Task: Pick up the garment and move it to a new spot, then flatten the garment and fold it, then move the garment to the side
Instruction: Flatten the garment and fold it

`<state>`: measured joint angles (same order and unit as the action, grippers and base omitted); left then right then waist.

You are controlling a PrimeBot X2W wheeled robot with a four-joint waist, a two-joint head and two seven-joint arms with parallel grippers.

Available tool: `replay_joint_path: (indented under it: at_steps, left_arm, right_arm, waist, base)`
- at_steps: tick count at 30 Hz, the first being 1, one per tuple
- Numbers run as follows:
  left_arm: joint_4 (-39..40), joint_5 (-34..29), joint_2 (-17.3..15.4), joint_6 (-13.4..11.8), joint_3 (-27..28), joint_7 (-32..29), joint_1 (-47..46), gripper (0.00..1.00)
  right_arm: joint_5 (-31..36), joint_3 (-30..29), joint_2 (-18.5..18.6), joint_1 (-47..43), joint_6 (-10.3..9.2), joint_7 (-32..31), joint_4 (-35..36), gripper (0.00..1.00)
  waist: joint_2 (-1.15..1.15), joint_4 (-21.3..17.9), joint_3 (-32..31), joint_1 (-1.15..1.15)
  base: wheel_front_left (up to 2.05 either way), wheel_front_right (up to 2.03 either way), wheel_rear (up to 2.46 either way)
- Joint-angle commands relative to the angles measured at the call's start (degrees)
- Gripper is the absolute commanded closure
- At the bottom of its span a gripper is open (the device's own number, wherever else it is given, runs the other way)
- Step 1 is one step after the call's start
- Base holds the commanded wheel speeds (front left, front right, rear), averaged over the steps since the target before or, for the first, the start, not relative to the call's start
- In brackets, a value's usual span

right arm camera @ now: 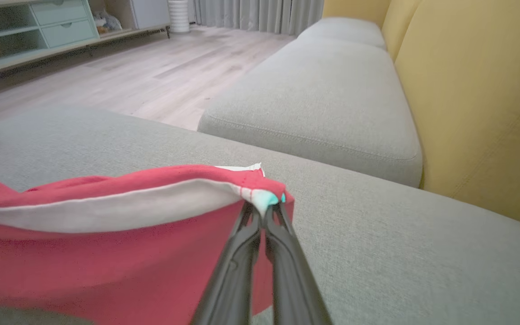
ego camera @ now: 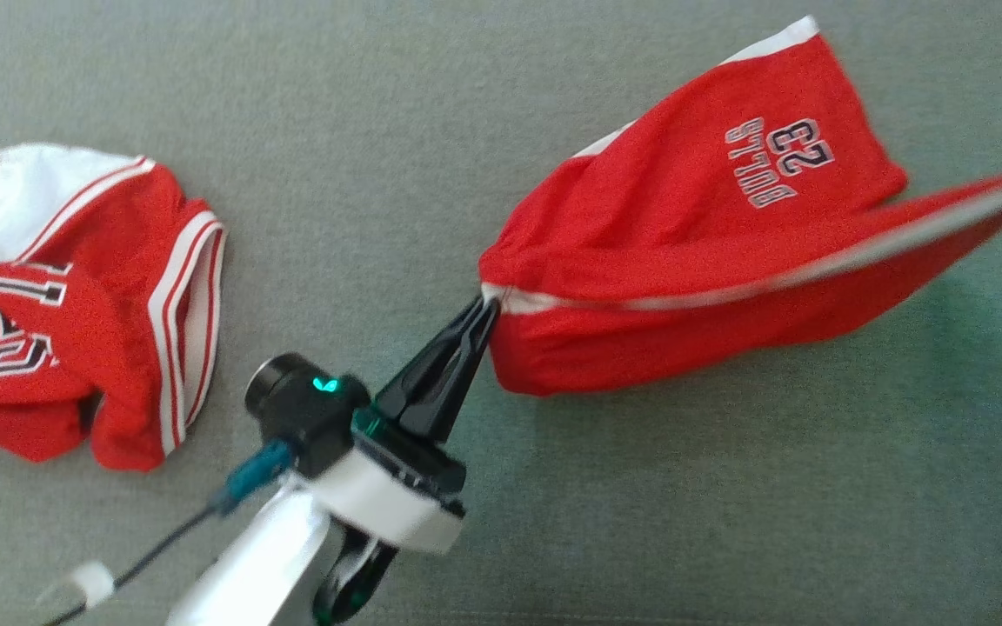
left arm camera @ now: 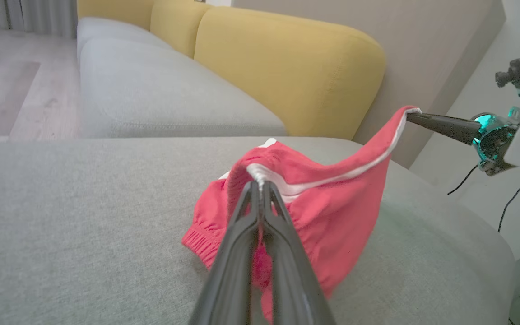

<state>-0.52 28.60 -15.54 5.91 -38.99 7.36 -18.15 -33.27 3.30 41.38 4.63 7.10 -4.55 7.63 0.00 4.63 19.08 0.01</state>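
Left gripper (ego camera: pixel 485 304): fingers pressed together, pinching one corner of the white-trimmed hem of the red shorts (ego camera: pixel 684 217).
Right gripper (right arm camera: pixel 264 210): clamped the same way on the far corner of that hem. In the head view it is a dark sliver at the frame edge.

Hem runs taut between the two grippers, raised off the grey sofa seat (ego camera: pixel 466 104). The rest of the shorts hangs below it, and the lower part rests on the seat. "BULLS 23" print faces up, well away from the left gripper's tips.

Around:
- A red jersey (ego camera: pixel 75 304) with white and dark trim lies crumpled on the seat, well apart from the shorts on the left gripper's outer side.
- A yellow backrest (left arm camera: pixel 287 67) stands beyond the shorts, ahead of the left gripper.
- Ahead of the right gripper are a second grey cushion (right arm camera: pixel 314 90), then wooden floor (right arm camera: pixel 151 76) and a pale shelf unit (right arm camera: pixel 39 27).

Hard to make out:
- The jersey is cut off by the head view's edge, so its numbers are only partly readable.
- Folds hide how much of the shorts touches the seat.
- Hem tip at the right gripper is blurred and tinted teal.
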Motion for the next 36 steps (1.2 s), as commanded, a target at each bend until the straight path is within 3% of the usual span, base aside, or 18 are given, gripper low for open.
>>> replay_joint_path:
  at_steps: [1, 8, 16, 17, 18, 19, 20, 25, 31, 35, 36]
  left_arm:
    - [0.9, 0.7, -0.1, 0.3, 1.9, -0.2, -2.1, 1.00]
    - [-4.8, 7.4, 3.7, 1.1, 1.8, -2.5, -7.7, 1.00]
    - [-11.3, 8.7, 4.5, 1.5, 0.3, -0.7, -14.4, 1.00]
    - [-12.1, 8.6, 4.5, 1.5, -0.1, -0.2, -14.8, 0.96]
    - [-12.7, 9.0, 4.6, 1.5, -0.7, 0.1, -14.9, 0.64]
    - [-13.2, 9.4, 4.8, 1.5, -1.1, 0.5, -15.0, 0.07]
    - [-13.6, 9.6, 4.8, 1.5, -1.3, 1.2, -15.1, 0.00]
    - [-14.4, 9.0, 4.5, 0.9, -1.7, 4.9, -14.0, 0.00]
    - [-11.3, 5.5, 6.1, -2.9, 0.9, 7.5, -9.1, 0.00]
    - [-4.9, -2.7, 8.1, -6.9, 5.1, 7.6, -5.7, 0.00]
    - [-3.2, -4.4, 8.8, -7.6, 6.3, 7.6, -4.5, 0.00]
  right_arm:
    - [-1.1, 1.3, 3.0, 2.0, 0.39, -0.7, 0.2, 1.00]
    - [-4.5, 11.8, 6.4, 20.6, 0.39, -3.9, -11.0, 1.00]
    - [-6.6, 23.4, 5.5, 36.3, 0.39, -3.2, -22.1, 1.00]
    - [-7.1, 24.2, 4.9, 37.4, 0.39, -2.4, -23.8, 0.63]
    - [-7.4, 25.1, 4.4, 38.1, 0.39, -1.8, -25.4, 0.01]
    - [-7.8, 26.0, 4.1, 38.6, 0.39, -1.1, -26.8, 0.00]
    - [-8.1, 26.8, 3.8, 38.9, 0.39, -0.3, -28.1, 0.00]
    - [-12.3, 29.1, 2.5, 37.3, 0.39, 2.6, -34.6, 0.00]
    - [-16.1, 31.5, 1.8, 35.2, 0.39, 2.8, -41.7, 0.00]
    - [-18.1, 34.3, 1.3, 34.7, 0.39, 1.2, -44.7, 0.00]
    - [-18.5, 35.0, 1.2, 34.7, 0.39, 1.1, -45.2, 0.32]
  waist:
    - [0.00, 1.7, 1.9, -0.01]
    - [0.00, 4.9, 5.7, -0.01]
    - [0.00, 6.5, 9.0, -0.01]
    - [0.00, 6.5, 9.1, -0.01]
    - [0.00, 6.6, 9.2, -0.01]
    - [0.00, 6.6, 9.2, -0.01]
    - [0.00, 6.6, 9.2, -0.01]
    - [0.00, 6.4, 7.7, -0.01]
    - [0.00, 7.8, 6.4, -0.01]
    - [0.00, 9.6, 5.8, -0.01]
    - [0.00, 9.9, 5.5, -0.01]
  base:
    - [0.00, 0.00, 0.00]
    - [0.00, 0.00, 0.00]
    - [0.00, 0.00, 0.00]
    - [0.00, 0.00, 0.00]
    - [0.00, 0.00, 0.00]
    - [0.00, 0.00, 0.00]
    - [0.00, 0.00, 0.00]
    - [0.00, 0.00, 0.00]
    - [0.00, 0.00, 0.00]
    - [0.00, 0.00, 0.00]
    - [0.00, 0.00, 0.00]
